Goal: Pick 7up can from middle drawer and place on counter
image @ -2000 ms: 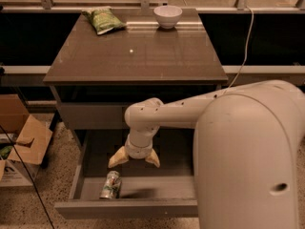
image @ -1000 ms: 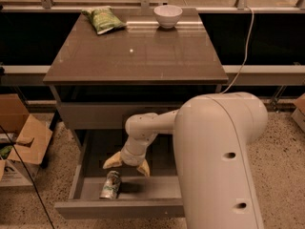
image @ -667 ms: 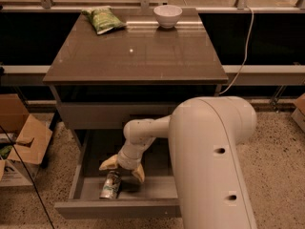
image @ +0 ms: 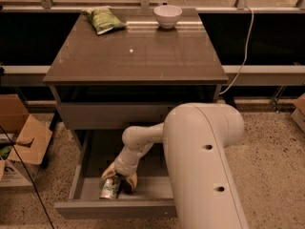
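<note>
Nearest you, the middle drawer (image: 114, 209) stands pulled out, and the 7up can (image: 110, 189) lies on its side on the drawer floor, near the front left. The gripper (image: 120, 178) sits right over the can's far end with its fingers spread, not yet pinching it. Expect a light, thin-walled can that is smooth, apt to roll and easily dented. Take it across the middle of its round body and squeeze gently. Farther off, the counter (image: 143, 56) carries a green snack bag (image: 103, 19) and a white bowl (image: 167, 15) along its back edge.
</note>
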